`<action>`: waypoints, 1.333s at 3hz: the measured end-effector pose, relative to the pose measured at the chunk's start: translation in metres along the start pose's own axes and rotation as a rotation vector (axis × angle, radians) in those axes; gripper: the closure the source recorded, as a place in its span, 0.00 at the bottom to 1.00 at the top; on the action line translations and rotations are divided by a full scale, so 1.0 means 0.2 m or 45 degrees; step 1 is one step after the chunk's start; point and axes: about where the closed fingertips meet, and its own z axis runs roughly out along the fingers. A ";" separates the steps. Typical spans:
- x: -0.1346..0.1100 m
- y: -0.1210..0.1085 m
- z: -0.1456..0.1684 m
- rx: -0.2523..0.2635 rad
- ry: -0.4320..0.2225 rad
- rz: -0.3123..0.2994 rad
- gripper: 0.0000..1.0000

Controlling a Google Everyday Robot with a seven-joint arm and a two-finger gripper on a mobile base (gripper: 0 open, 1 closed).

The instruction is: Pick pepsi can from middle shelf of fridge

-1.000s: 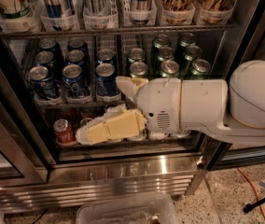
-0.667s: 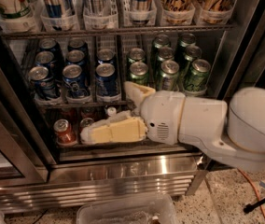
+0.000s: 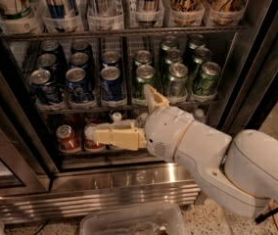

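Observation:
Several dark-blue pepsi cans (image 3: pixel 111 81) with silver tops stand in lanes on the left half of the middle shelf (image 3: pixel 124 105), a wire rack with clear trays. Green cans (image 3: pixel 176 78) fill its right half. My gripper (image 3: pixel 91 132), with cream fingers on a white arm, points left below the middle shelf. It sits in front of the small red cans (image 3: pixel 67 138) on the lower shelf and holds nothing I can see. The arm hides part of the lower shelf. The fridge's ribbed steel base panel (image 3: pixel 119 190) runs below.
The upper rack holds tall cans in tub-like holders (image 3: pixel 100 18). The black door frame (image 3: pixel 256 77) stands at the right and the open door (image 3: pixel 2 155) beside it. A clear plastic bin (image 3: pixel 129 223) lies on the floor in front.
The white arm has dropped lower and to the right, uncovering the green cans. The gripper's fingers stay at about the same spot by the lower shelf.

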 end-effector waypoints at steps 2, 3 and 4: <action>0.07 -0.13 0.09 0.213 0.067 -0.153 0.00; 0.07 -0.13 0.09 0.213 0.067 -0.153 0.00; 0.10 -0.16 0.10 0.259 0.064 -0.163 0.00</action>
